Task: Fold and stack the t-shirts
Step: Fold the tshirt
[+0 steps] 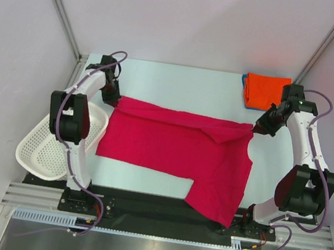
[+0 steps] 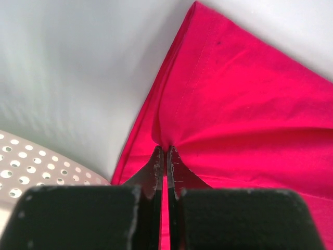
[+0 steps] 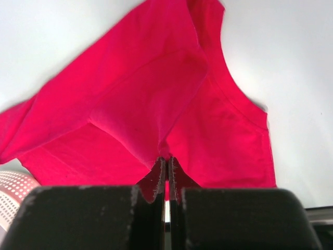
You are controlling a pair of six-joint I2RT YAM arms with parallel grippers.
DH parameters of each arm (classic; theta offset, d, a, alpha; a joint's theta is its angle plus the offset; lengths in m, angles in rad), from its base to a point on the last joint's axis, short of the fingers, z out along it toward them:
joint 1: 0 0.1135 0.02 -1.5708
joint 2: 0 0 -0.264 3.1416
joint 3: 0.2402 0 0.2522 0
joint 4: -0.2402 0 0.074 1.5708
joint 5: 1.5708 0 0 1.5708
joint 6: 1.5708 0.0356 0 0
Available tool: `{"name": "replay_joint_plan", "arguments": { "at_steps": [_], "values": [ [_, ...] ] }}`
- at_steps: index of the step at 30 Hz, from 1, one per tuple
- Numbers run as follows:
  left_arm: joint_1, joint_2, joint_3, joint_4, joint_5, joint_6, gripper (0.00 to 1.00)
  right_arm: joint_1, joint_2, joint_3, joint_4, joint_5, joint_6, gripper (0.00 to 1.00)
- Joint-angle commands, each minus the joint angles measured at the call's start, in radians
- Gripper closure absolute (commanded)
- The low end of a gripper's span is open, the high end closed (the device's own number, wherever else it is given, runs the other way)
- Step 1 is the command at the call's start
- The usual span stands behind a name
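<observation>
Spread t-shirt [image 1: 170,144] central — basket [image 1: 42,151] to its left, folded stack [image 1: 266,89] far right.

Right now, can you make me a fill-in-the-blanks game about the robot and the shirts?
The left gripper and the right gripper each pinch the red shirt, which lies spread on the ____.
The folded orange shirt sits on the blue shirt, close to the ____ gripper.
The white basket sits on the same side as the ____ gripper.
Missing words: table, right, left.
</observation>
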Motion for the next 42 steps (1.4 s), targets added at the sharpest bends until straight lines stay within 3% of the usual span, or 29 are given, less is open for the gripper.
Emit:
{"name": "replay_joint_plan", "arguments": {
  "at_steps": [1, 28, 32, 34, 37, 42],
  "values": [
    [0.008, -0.06, -0.018, 0.013, -0.046, 0.024, 1.0, 0.002, -0.043, -0.034, 0.015, -0.015, -0.008, 1.0],
    [-0.007, -0.019, -0.082, 0.037, -0.054, 0.038, 0.99, 0.018, -0.104, -0.138, 0.001, 0.058, -0.03, 1.0],
    [-0.007, -0.014, -0.078, 0.034, -0.061, 0.03, 0.92, 0.016, -0.112, -0.17, 0.01, 0.051, -0.033, 1.0],
    [-0.007, -0.019, -0.069, 0.026, -0.072, 0.024, 0.74, 0.018, -0.109, -0.181, 0.022, 0.037, -0.03, 1.0],
    [-0.01, -0.055, -0.058, 0.031, -0.092, 0.009, 0.59, 0.039, -0.099, -0.201, 0.036, 0.028, -0.019, 1.0],
    [-0.033, -0.091, -0.003, 0.043, -0.025, -0.008, 0.54, 0.042, -0.122, -0.256, 0.042, 0.041, -0.011, 0.97]
  ]
}}
